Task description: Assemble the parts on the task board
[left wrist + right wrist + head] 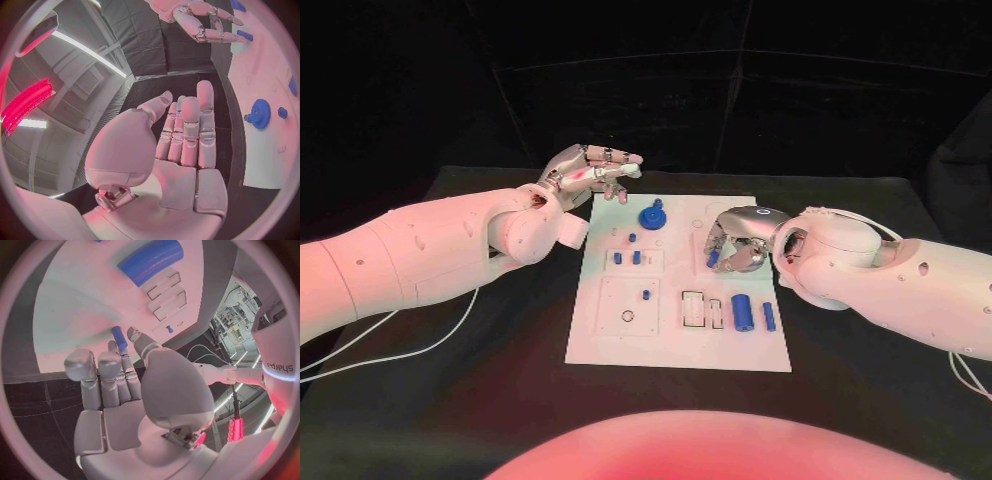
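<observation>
The white task board [678, 335] lies in the middle of the black table. My right hand [737, 240] hovers over the board's right upper part and pinches a small blue peg [714, 257] between thumb and finger. In the right wrist view the peg [119, 337] sticks out from the fingertips toward the board [81, 300]. My left hand [589, 170] is raised off the board's far left corner, and its fingers [187, 130] are stretched out around nothing. A blue gear [653, 216] stands on the board near its far edge.
Several small blue pegs [627, 257] stand on the board's left half. A thick blue cylinder [741, 310] and a thinner one [769, 316] lie at its right side, next to rectangular slots [692, 310]. White cables [387, 350] trail on the table at the left.
</observation>
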`<state>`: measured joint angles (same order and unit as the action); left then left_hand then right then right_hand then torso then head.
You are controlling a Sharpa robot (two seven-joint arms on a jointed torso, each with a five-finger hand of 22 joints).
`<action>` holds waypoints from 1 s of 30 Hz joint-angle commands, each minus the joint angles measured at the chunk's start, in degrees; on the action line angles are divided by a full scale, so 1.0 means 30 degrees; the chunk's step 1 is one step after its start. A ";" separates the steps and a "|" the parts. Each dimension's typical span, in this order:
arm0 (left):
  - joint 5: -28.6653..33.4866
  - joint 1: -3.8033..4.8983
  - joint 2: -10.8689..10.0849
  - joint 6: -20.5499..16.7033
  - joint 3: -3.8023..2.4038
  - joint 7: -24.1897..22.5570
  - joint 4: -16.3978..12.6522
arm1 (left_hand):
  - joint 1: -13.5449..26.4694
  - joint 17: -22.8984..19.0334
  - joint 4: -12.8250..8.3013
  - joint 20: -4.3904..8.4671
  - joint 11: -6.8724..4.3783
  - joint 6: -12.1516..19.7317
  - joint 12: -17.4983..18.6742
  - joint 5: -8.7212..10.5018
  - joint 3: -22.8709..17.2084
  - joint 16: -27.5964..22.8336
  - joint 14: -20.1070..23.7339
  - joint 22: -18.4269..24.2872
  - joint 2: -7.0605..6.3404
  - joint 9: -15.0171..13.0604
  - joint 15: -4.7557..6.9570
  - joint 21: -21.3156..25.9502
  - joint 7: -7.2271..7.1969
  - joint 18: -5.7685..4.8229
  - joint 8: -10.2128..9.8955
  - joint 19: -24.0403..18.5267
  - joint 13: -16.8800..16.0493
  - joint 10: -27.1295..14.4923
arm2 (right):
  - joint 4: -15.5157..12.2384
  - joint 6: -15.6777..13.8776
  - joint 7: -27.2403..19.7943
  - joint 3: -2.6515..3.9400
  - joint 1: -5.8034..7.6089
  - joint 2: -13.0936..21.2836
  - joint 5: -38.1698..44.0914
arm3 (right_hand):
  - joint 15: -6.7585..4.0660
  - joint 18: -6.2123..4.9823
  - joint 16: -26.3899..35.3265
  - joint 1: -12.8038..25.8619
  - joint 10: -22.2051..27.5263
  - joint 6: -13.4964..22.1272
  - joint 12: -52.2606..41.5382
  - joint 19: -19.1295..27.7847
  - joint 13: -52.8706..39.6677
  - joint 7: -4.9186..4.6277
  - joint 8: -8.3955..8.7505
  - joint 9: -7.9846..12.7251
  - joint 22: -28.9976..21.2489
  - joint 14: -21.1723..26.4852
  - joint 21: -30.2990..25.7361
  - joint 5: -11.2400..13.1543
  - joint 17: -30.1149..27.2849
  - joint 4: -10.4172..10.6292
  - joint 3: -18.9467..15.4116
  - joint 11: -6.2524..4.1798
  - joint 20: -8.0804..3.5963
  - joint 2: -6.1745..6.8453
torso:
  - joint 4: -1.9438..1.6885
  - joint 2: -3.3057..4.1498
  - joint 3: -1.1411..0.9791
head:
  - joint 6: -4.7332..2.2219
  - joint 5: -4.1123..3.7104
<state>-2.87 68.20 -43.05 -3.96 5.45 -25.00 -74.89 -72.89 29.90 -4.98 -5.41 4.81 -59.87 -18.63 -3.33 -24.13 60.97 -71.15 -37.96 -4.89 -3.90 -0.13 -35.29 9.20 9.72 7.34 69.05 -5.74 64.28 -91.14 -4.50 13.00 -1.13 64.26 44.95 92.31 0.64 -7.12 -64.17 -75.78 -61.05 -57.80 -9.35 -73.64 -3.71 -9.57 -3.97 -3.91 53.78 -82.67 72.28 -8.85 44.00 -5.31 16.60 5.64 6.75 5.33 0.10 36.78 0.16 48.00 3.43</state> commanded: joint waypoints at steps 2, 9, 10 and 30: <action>0.0089 0.0021 0.0024 0.0239 -0.0016 -0.0051 0.0006 | 0.0017 -0.0030 -0.0026 -0.0180 0.0041 0.0132 -0.0060 0.0056 0.0096 -0.0045 0.0152 0.0021 0.0055 0.0020 -0.0039 0.0131 0.0046 0.0232 -0.0002 0.0003 -0.0018 -0.0101 | 0.0053 0.0405 0.0240 0.0009 0.0032 -0.0060 0.0305 | -0.0096 0.0111 -0.0165 -0.0124 -0.0462 -0.0384 -0.0115 -0.0223 0.0043 0.0107 -0.0113 -0.0035 0.0099 -0.0178 0.0051 0.0152 0.0102 0.0026 0.0437 -0.0030 -0.0040 -0.0449 | -0.0004 -0.0003 -0.0007 | 0.0054 -0.0002; 0.0089 0.0015 0.0021 0.0276 -0.0014 -0.0003 0.0022 | -0.0019 0.0040 -0.0038 -0.0187 0.0042 0.0137 -0.0083 0.0057 0.0117 -0.0001 0.0137 0.0036 0.0073 0.0013 -0.0044 0.0149 0.0047 0.0235 0.0016 0.0009 -0.0020 -0.0114 | 0.0124 0.0010 0.0245 0.0008 0.0031 -0.0108 0.0335 | -0.0206 0.0178 -0.0495 -0.0244 -0.1091 -0.0948 0.0020 -0.0430 0.0057 0.0195 -0.0122 -0.0026 0.0449 -0.0273 0.0273 0.0675 0.0409 0.0037 0.1516 -0.0177 -0.0170 -0.0701 | 0.0002 -0.0003 0.0008 | 0.0096 -0.0008; 0.0089 0.0015 0.0021 0.0278 -0.0014 0.0000 0.0025 | -0.0019 0.0040 -0.0038 -0.0187 0.0042 0.0137 -0.0083 0.0057 0.0117 -0.0001 0.0137 0.0036 0.0073 0.0013 -0.0044 0.0149 0.0047 0.0235 0.0016 0.0009 -0.0020 -0.0114 | 0.0137 -0.0033 0.0238 0.0008 0.0031 -0.0119 0.0339 | -0.0214 0.0181 -0.0515 -0.0253 -0.1143 -0.0989 0.0033 -0.0440 0.0054 0.0202 -0.0120 -0.0026 0.0467 -0.0275 0.0286 0.0695 0.0422 0.0035 0.1611 -0.0187 -0.0178 -0.0711 | 0.0002 -0.0003 0.0008 | 0.0096 -0.0008; 0.0089 0.0012 -0.0009 0.0301 -0.0014 0.0014 0.0076 | -0.0016 -0.0014 -0.0024 -0.0193 0.0051 0.0151 -0.0096 0.0057 0.0139 -0.0018 0.0155 0.0047 0.0094 0.0010 -0.0051 0.0160 0.0057 0.0236 0.0024 0.0017 -0.0020 -0.0133 | -0.0481 -0.2782 -0.0381 0.0012 0.0018 0.0213 0.0490 | -0.0629 0.0475 -0.2364 -0.0823 -0.3046 -0.2527 -0.0090 -0.1203 -0.0081 0.0597 -0.0499 -0.0214 0.2118 -0.0792 0.1264 0.1718 0.3104 -0.0496 0.4029 -0.0698 -0.0610 -0.1014 | 0.0025 -0.0027 -0.0002 | 0.0166 -0.0008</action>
<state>-2.86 68.16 -43.08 -3.74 5.45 -24.76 -74.67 -72.89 29.91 -4.98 -5.61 4.81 -59.66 -18.63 -3.33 -24.13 60.97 -70.95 -37.91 -4.89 -3.90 -0.33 -35.06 9.40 9.71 7.33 69.26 -5.74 64.28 -91.86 -8.58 13.15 -1.18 64.18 45.32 93.90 -1.05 -6.20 -70.45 -77.52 -69.82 -65.08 -9.79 -76.71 -3.91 -7.56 -5.58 -4.58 60.05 -83.95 75.72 -3.64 51.98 -6.75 28.26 3.59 4.92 2.53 0.12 36.74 0.18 48.52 3.35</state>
